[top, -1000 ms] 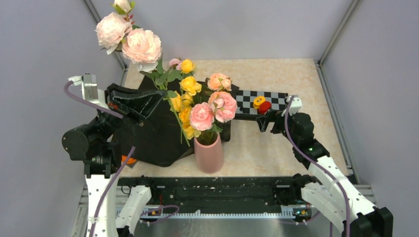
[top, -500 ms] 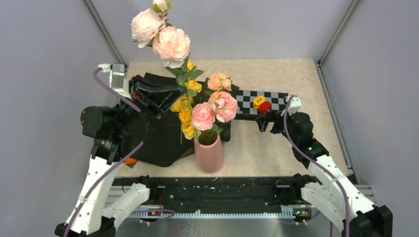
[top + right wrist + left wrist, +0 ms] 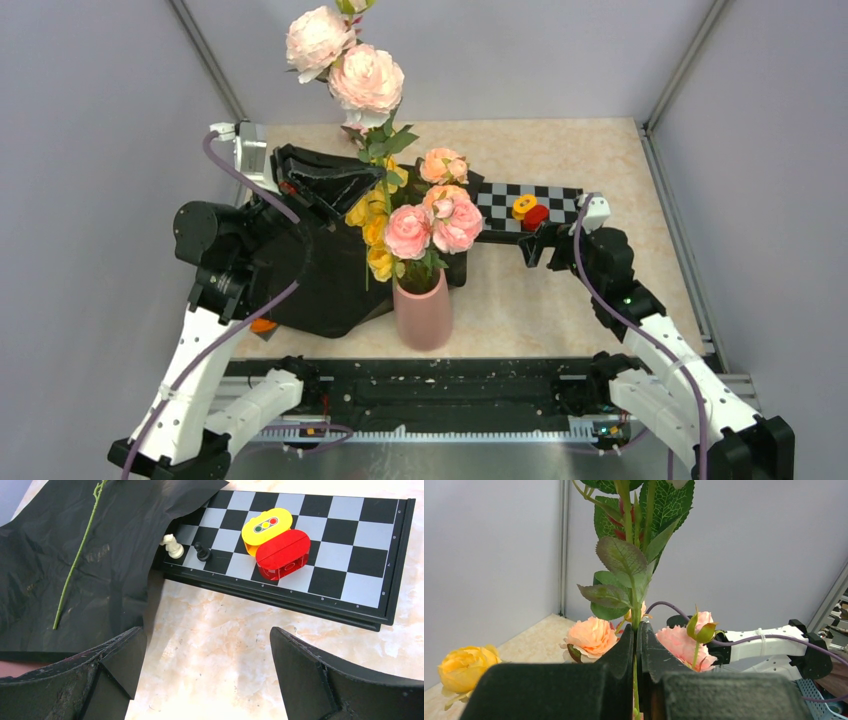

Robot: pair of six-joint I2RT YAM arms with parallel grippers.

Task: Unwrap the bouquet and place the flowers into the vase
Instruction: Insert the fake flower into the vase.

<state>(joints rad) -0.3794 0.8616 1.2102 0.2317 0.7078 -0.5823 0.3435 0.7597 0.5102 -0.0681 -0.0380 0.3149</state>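
Nearest the arm bases, the pink vase (image 3: 423, 318) is seen standing upright on the table (image 3: 560, 290), close to its near edge, with pink, peach and yellow flowers (image 3: 430, 225) set in its mouth. Just left of the vase and behind it, the black wrapping paper (image 3: 320, 280) is spread open on the table. In the right wrist view a thin green stalk (image 3: 75, 565) is seen against the paper, though whether it lies on it or hangs above it cannot be told. The right gripper (image 3: 532, 244) is held low over bare table to the right of the vase. Its jaws are spread wide with nothing between them, and the edge of the paper lies by its left finger. Above the paper, the left gripper (image 3: 638, 640) is raised with its jaws pressed together on the tall flower stem (image 3: 636, 605), which is pinched upright just below its leaves. Beyond the right gripper a chessboard (image 3: 350, 555) is laid flat, its left end covered by the paper. A yellow block (image 3: 267, 524) and a red block (image 3: 282, 552) rest on it, touching each other, and a white chess piece (image 3: 172, 545) and a black chess piece (image 3: 201, 552) stand near the paper's edge. Farthest off, two large pale pink blooms (image 3: 350, 65) at the top of the held stem are carried well above the flowers in the vase.
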